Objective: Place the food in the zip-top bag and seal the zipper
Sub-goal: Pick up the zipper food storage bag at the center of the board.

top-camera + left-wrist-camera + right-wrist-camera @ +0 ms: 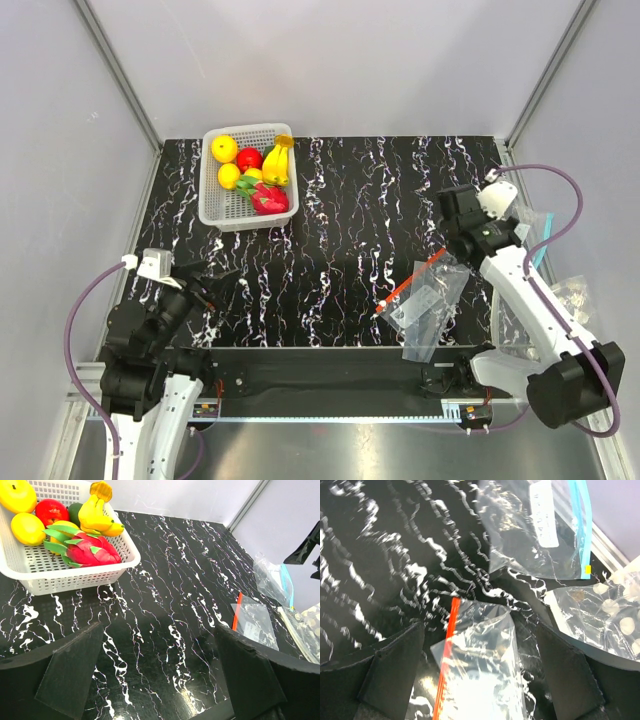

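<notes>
Item 1: zip-top bag (430,300). Clear and crumpled, it lies flat on the near right part of the desk (340,230), with its near corner reaching the desk's front edge. The zipper (410,283), a red-orange strip, runs along the bag's left edge. A small white slider sits at its near end in the top view only.

Item 2: my right hand (479,650). Its fingers are spread wide and hold nothing. It is well above the far end of the bag, which shows between the fingers in the wrist view. They do not touch it.

Item 3: my left hand (159,645). It is spread just as wide and is empty, at the near left, well apart from the bag.

Item 4: white mesh basket (214,205), at the far left of the desk. It holds all the food: banana bunch (277,160), dragon fruit (268,197), three round yellow fruits (224,148) and a red fruit (249,158). The left wrist view also shows a green piece behind the red one.

Item 5: right margin. The right wrist view shows a second clear bag (540,525) with a teal edge and a white label. Nearer lies a bubbled sheet (600,610).
</notes>
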Motion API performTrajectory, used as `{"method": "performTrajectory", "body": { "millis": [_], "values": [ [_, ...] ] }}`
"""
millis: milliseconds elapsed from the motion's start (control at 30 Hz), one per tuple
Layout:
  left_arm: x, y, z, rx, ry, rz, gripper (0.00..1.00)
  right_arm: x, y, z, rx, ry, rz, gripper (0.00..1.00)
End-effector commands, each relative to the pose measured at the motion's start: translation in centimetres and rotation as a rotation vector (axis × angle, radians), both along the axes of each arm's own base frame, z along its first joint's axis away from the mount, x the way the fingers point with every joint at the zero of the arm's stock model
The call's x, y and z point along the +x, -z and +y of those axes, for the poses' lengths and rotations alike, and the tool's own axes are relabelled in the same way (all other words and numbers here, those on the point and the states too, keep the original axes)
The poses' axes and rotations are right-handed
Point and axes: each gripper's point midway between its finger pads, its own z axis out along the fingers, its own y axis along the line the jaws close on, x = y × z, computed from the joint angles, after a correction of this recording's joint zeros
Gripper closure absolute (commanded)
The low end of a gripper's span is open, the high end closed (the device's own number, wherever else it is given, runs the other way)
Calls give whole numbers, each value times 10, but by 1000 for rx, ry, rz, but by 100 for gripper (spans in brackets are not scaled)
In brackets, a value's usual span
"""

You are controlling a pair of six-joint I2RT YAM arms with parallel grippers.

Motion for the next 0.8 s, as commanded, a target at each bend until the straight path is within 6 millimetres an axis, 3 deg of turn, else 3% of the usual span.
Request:
{"method": "performTrajectory", "body": {
  "millis": [0, 33, 167, 300, 400, 467, 500, 567, 600, 700, 767],
  "values": [
    [3, -7, -5, -9, 28, -20, 1, 20, 3, -12, 84, 3, -31, 0],
    [3, -7, -6, -8, 31, -15, 1, 22, 8, -25, 90, 47, -23, 0],
    [4, -5, -7, -7, 40, -5, 1, 20, 13, -45, 125, 127, -30, 0],
    [3, -5, -8, -7, 45, -5, 1, -13, 12, -75, 81, 345, -77, 0],
    [4, -4, -8, -7, 45, -1, 1, -38, 19, -85, 76, 452, -54, 0],
    [4, -4, -8, -7, 45, 0, 1, -27, 24, -71, 130, 350, -52, 0],
    [4, -4, -8, -7, 45, 0, 1, -23, 40, -50, 224, 262, -16, 0],
    [4, -4, -8, -7, 45, 0, 1, -8, 41, -25, 304, 105, -39, 0],
    [4, -4, -8, -7, 45, 0, 1, -7, 55, 4, 411, -26, -5, 0],
    [4, -5, -7, -7, 41, -3, 1, -5, 58, 31, 512, -154, -18, 0],
    [3, -5, -7, -9, 36, -7, 1, -8, 64, 36, 520, -183, 9, 1]
  ]
}}
